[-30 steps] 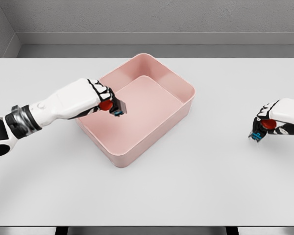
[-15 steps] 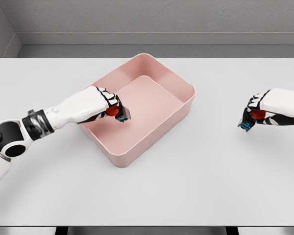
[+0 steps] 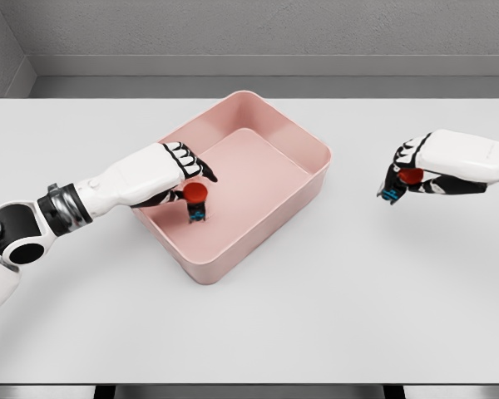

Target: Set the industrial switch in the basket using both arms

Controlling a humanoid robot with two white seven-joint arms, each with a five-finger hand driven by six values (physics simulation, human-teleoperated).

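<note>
I see a white bench (image 3: 333,316) filling most of the head view, its far edge against a grey wall and its near edge at the bottom of frame. One thing sits directly on it: a pink rectangular basket (image 3: 312,145), left of centre, rotated so its corners point roughly toward the bench edges. Surface looks flat and matte.

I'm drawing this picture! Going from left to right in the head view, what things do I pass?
White left hand → red-capped switch inside the pink rectangular plastic basket → white right hand clutching another red-capped switch, all above the white table.
</note>
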